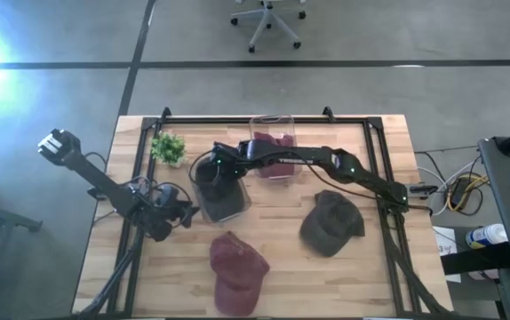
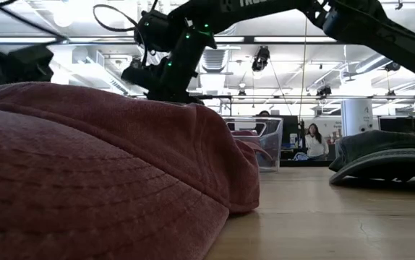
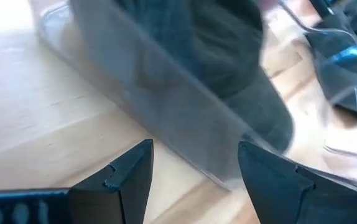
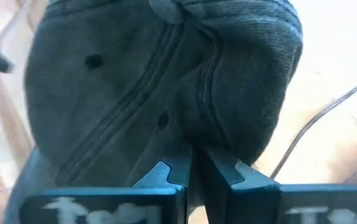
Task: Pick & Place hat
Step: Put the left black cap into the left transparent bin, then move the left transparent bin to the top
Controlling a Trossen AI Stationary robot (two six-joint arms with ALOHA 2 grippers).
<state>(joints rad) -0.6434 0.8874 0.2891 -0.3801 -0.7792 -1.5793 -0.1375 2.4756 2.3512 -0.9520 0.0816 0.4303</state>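
A dark grey hat (image 4: 160,81) lies in a clear bin (image 1: 222,200) at the table's middle left. My right gripper (image 1: 209,171) reaches down into the bin and is shut on this hat. My left gripper (image 3: 194,168) is open and empty, just left of the bin (image 3: 166,118), its fingers pointing at the bin's wall. A dark green hat (image 1: 330,222) lies on the table at the right. A maroon hat (image 1: 237,271) lies near the front edge. It fills the low view's foreground (image 2: 99,173). My right gripper pinches a raised fold of the grey hat's crown (image 4: 197,134) between its two fingers (image 4: 166,174). The fingers come from above, pointing down into the bin. The hat rests in the bin, crown up.
A second clear bin (image 1: 273,147) at the far middle holds another maroon hat (image 1: 275,142). A small green plant (image 1: 168,147) stands at the far left. There is bare wood between the bins and the loose hats. A person shows far behind the table (image 2: 314,141).
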